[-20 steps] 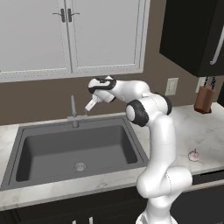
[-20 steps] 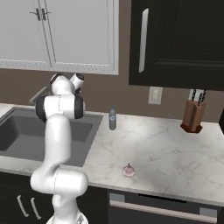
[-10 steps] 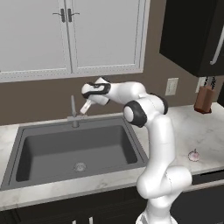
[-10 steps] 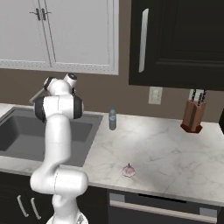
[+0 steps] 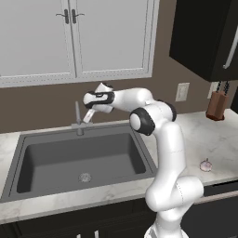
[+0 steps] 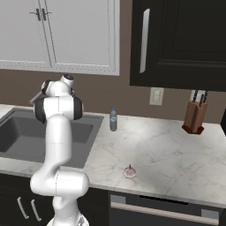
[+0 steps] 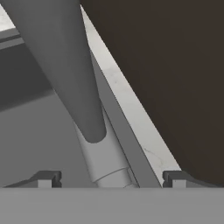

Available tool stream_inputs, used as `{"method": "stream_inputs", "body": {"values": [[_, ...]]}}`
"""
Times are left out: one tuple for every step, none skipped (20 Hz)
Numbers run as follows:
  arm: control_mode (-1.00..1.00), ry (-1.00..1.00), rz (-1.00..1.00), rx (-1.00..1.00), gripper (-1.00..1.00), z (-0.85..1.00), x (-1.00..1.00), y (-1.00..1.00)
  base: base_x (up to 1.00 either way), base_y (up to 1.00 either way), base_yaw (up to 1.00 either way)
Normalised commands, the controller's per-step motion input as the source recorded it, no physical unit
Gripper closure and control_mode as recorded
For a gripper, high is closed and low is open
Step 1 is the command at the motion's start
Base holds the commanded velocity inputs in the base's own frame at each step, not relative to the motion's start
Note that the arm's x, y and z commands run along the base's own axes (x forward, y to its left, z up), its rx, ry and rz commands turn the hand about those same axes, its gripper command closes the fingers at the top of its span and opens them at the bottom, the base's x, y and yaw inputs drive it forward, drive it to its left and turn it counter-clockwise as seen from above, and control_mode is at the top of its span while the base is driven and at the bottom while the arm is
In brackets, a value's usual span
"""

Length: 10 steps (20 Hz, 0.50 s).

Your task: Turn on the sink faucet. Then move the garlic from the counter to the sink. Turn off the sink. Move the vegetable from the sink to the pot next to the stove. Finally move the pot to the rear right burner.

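— Since a second ago, what moved?
— From the left base view, the arm has swung left; its gripper [image 5: 88, 116] now sits right beside the faucet [image 5: 78, 120] behind the sink [image 5: 28, 153]. The garlic [image 5: 205, 165] rests on the counter [image 5: 209, 135], well apart.
— And the right base view?
— Garlic [image 6: 129, 171] lies near the counter's front edge; a bottle [image 6: 113, 119] stands by the sink [image 6: 13, 132].
— Hand view?
— Both fingertips [image 7: 46, 178] stand wide apart, released, straddling the faucet [image 7: 94, 140] without pressing on it.
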Motion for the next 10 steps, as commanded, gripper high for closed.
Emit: {"method": "stream_inputs", "body": {"values": [[-1.0,0.0,0.01,-0.03,1.0,-0.47,0.0,0.09,0.0,0.0,0.0],[-1.0,0.0,0.01,-0.04,1.0,-0.42,0.0,0.04,0.0,0.0,0.0],[-1.0,-0.02,0.02,0.0,1.0,-0.26,0.0,0.0,0.0,0.0,0.0],[-1.0,-0.04,0.03,0.0,1.0,-0.2,0.0,0.04,0.0,0.0,0.0],[-1.0,-0.01,0.02,0.0,1.0,-0.18,0.0,0.04,0.0,0.0,0.0],[-1.0,0.0,0.01,0.0,1.0,-0.23,0.0,0.05,0.0,0.0,0.0],[-1.0,0.0,0.01,0.0,1.0,-0.23,0.0,0.02,0.0,0.0,0.0],[-1.0,0.0,0.01,0.0,1.0,-0.21,0.0,0.0,0.0,0.0,0.0],[-1.0,0.0,0.01,0.0,1.0,-0.21,0.0,0.0,0.0,0.0,0.0],[-1.0,0.0,0.0,0.0,1.0,-0.17,0.0,0.02,0.0,0.0,0.0]]}}
